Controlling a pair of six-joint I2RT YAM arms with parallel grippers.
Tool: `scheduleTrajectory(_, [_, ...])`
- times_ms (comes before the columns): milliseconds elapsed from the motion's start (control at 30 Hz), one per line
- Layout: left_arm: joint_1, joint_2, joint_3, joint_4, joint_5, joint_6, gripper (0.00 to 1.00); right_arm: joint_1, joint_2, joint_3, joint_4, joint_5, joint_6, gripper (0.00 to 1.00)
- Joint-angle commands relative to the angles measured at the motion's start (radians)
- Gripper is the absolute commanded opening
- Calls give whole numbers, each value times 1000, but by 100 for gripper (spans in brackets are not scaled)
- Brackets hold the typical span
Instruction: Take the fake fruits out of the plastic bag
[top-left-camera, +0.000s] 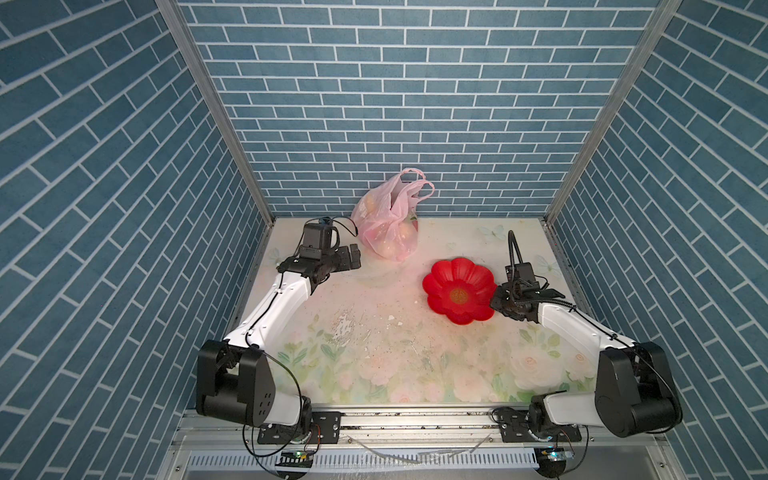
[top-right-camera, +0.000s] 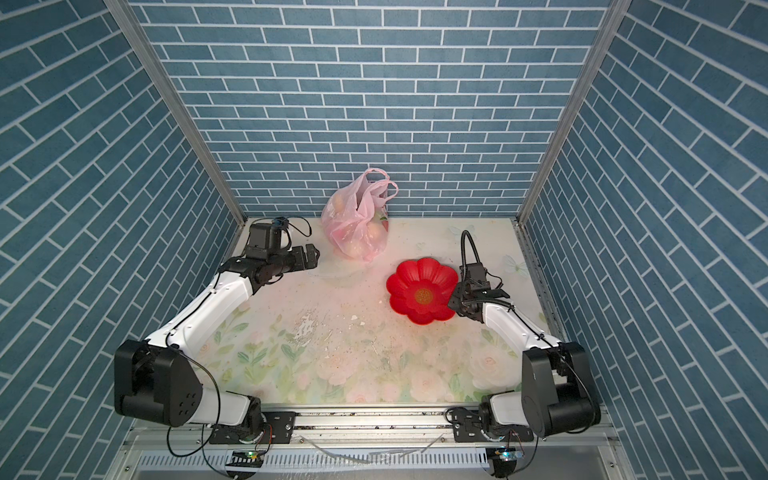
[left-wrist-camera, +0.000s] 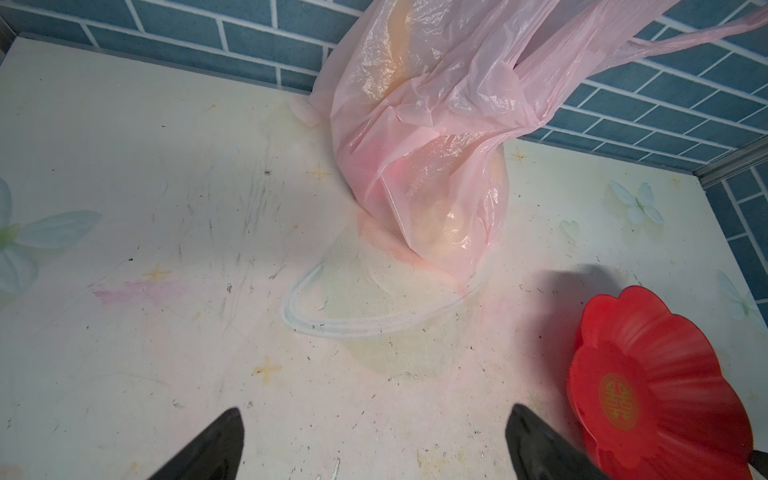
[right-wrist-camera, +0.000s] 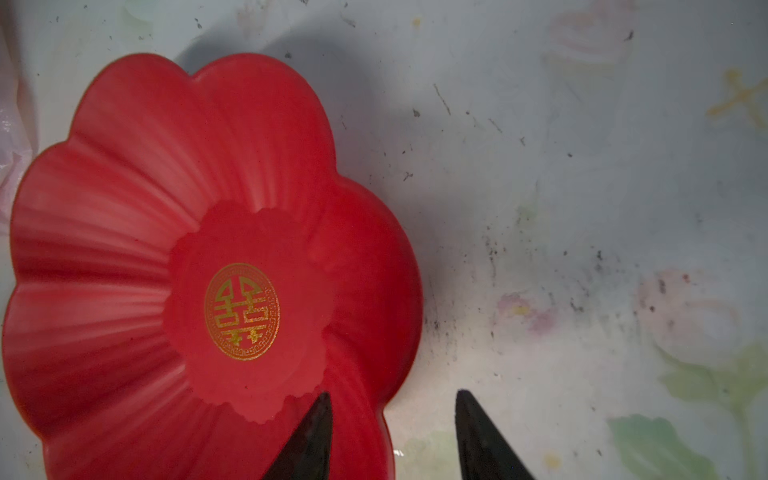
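Note:
The pink plastic bag (top-left-camera: 386, 224) (top-right-camera: 357, 224) stands at the back of the table against the wall, its loop handles up. Pale orange and cream fake fruits (top-left-camera: 392, 248) (left-wrist-camera: 449, 232) show dimly through its film, all inside it. My left gripper (top-left-camera: 353, 257) (left-wrist-camera: 376, 411) is wide open just left of the bag and holds nothing. My right gripper (top-left-camera: 494, 301) (right-wrist-camera: 392, 392) straddles the near-right rim of the red flower dish (top-left-camera: 440, 274) (right-wrist-camera: 124, 187). One finger is over the dish and one is outside it, with bare table showing between the rim and the outer finger.
The red dish (top-right-camera: 407, 278) (left-wrist-camera: 665, 345) holds nothing and sits right of centre. The floral tabletop (top-left-camera: 374, 353) is scuffed and speckled. Blue brick walls close in the back and both sides.

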Motion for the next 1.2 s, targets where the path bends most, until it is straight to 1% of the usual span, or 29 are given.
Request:
scheduleTrajectory(0, [-7, -19, -14, -8, -20, -1, 99, 16, 37, -31, 49, -12, 69, 44])
scheduleTrajectory(133, [-8, -22, -12, -16, -34, -3, 99, 27, 73, -41, 83, -30, 75, 39])
scheduleTrajectory(233, [-8, -25, -16, -16, -41, -5, 99, 34, 86, -47, 97, -44, 75, 31])
scheduleTrajectory(267, [-8, -25, -18, -16, -43, -5, 99, 36, 88, -47, 99, -47, 76, 27])
scheduleTrajectory(433, [-8, -26, -23, -17, -67, -22, 99, 58, 80, -57, 88, -69, 71, 2])
scheduleTrajectory(467, [-8, -27, -23, -15, -68, -26, 99, 64, 76, -58, 79, -70, 69, 0])
scheduleTrajectory(700, [-8, -10, -4, -25, -65, -43, 99, 137, -10, -102, 17, -85, 65, 0])
scheduleTrajectory(867, [-8, -7, 8, -37, -67, -57, 99, 223, -103, -146, -65, -95, 70, 0])
scheduleTrajectory(1033, [-8, -13, 17, -30, -59, -64, 99, 331, -229, -231, -135, -94, 144, 0])
scheduleTrajectory(1167, [-8, -1, 33, -26, -45, -69, 99, 386, -296, -286, -159, -80, 205, 0])
